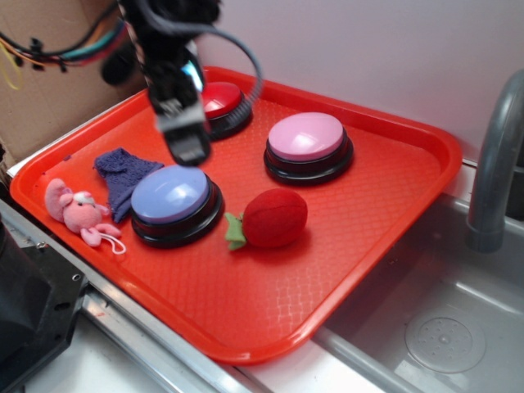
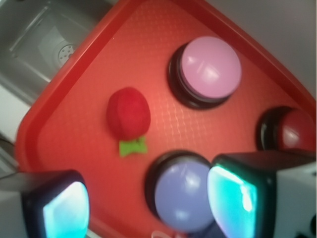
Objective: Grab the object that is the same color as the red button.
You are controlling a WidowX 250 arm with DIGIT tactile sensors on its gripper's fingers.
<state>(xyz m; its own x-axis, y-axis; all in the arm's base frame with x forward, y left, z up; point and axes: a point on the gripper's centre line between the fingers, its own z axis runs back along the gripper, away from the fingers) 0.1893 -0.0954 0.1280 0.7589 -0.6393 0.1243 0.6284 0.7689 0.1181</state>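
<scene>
While the strawberry (image 1: 274,218) lies untouched mid-tray, toward the front edge, the gripper (image 1: 182,131) hangs open and empty above the blue button (image 1: 173,200); reaching and grasping remain.

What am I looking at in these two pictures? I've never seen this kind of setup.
A small robot arm works over a red tray beside a sink. One picture looks on from outside; the other is shot from the arm's wrist, looking down past its claw, which is open and holds nothing. On the tray: a red button, a pink button, a lavender-blue button, a plush strawberry, a pink plush bunny and a dark blue cloth.
</scene>
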